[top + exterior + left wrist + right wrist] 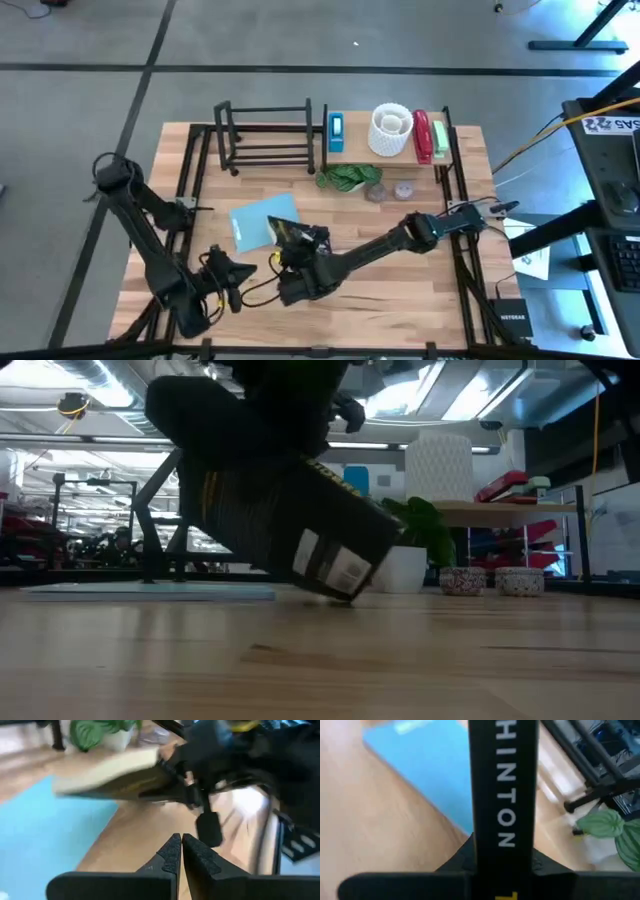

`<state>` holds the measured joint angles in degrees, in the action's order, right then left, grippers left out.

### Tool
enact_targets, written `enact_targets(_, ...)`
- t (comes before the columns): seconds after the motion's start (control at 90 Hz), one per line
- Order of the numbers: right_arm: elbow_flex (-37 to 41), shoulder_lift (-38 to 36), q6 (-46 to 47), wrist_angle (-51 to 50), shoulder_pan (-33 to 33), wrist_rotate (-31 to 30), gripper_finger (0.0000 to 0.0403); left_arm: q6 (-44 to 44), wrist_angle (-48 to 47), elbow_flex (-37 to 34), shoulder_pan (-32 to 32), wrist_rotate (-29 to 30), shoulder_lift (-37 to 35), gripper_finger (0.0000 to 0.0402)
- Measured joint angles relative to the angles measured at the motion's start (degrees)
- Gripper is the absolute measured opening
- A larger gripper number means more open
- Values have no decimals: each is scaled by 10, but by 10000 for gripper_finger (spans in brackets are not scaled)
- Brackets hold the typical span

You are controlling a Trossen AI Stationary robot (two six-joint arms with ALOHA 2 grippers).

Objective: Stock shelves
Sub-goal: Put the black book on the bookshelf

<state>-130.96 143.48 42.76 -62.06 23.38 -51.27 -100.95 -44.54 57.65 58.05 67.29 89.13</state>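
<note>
Glossy black book point(300, 525) over matt wooden tabletop point(400, 660).

Two dark jointed arms, yellow cables, black textured tool point(181, 851) fingers

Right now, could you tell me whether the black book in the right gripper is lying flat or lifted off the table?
Mostly lifted and tilted: the right gripper is shut on the black book, and in the low view only its lower corner nears the tabletop.

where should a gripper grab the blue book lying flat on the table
By a free edge. The blue book lies flat on the tabletop, so there's no face to pinch from above. Its edge toward the black rack looks open; the right gripper, holding the black book, crowds the near corner.
</note>
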Motion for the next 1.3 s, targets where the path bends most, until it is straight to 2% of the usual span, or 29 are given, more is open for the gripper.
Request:
enact_targets(0.111, 2, 0, -39, 30, 0, -15, 39, -110, -37, 0, 1, 4, 36, 2)
enact_targets(0.2, 3, 1, -56, 33, -3, -7, 44, -158, -60, 0, 14, -17, 46, 7)
enact_targets(0.289, 3, 1, -62, 44, -6, 7, 46, -173, -64, 0, 36, -25, 44, 15)
enact_targets(0.367, 3, 1, -102, 76, -8, 24, 47, -175, -64, 0, 57, -26, 43, 18)
enact_targets(0.511, 3, 2, -146, 162, -13, 113, 49, -201, -63, 0, 84, -29, 53, 19)
enact_targets(0.567, 3, 8, -146, 187, -13, 127, 49, -220, -62, 0, 90, -30, 63, 19)
enact_targets(0.778, 3, 36, -147, 195, -13, 165, 54, -236, -7, 0, 113, -42, 123, 42)
enact_targets(0.878, 3, 46, -147, 200, -11, 187, 76, -236, 17, 0, 120, -42, 147, 69)
enact_targets(1.122, 3, 54, -162, 228, -5, 200, 171, -223, 82, 0, 121, -42, 188, 121)
enact_targets(1.3, 3, 54, -177, 211, -1, 223, 185, -217, 130, 0, 114, -33, 212, 125)
